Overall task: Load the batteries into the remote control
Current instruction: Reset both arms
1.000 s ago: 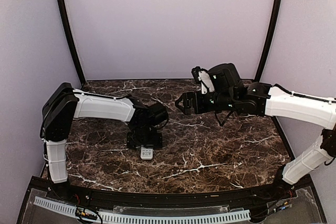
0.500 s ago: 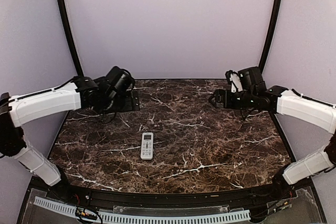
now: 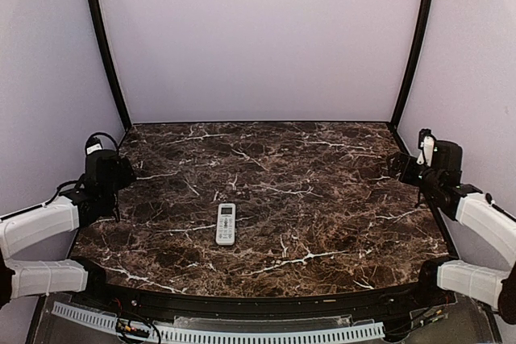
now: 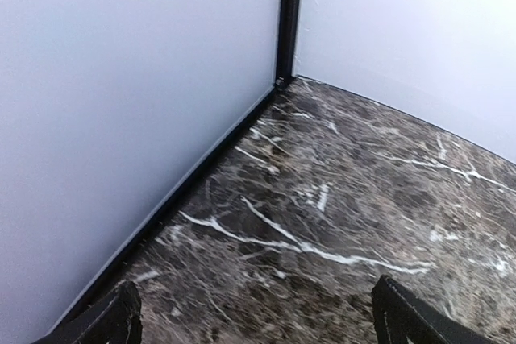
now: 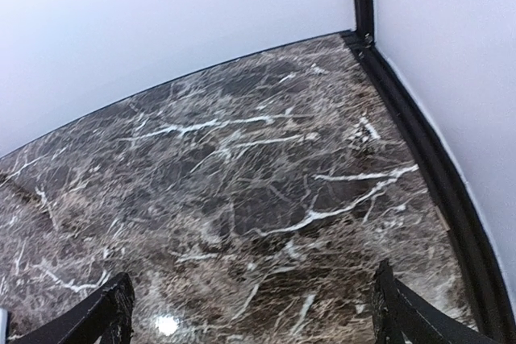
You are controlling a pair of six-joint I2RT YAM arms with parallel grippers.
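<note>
The remote [image 3: 226,224] lies buttons-up on the bench [image 3: 322,199]; no batteries are visible. The left end effector [image 4: 254,317], at 9 o'clock, and the right end effector [image 5: 251,309], at 3 o'clock, are released and empty. Recommended: grip the long edges squarely.

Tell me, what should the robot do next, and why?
Probably just settle both arms at rest. The remote control lies face up mid-table, no loose batteries show, and the left arm and right arm sit at the sides with jaws open and empty. Its battery compartment is hidden.
</note>
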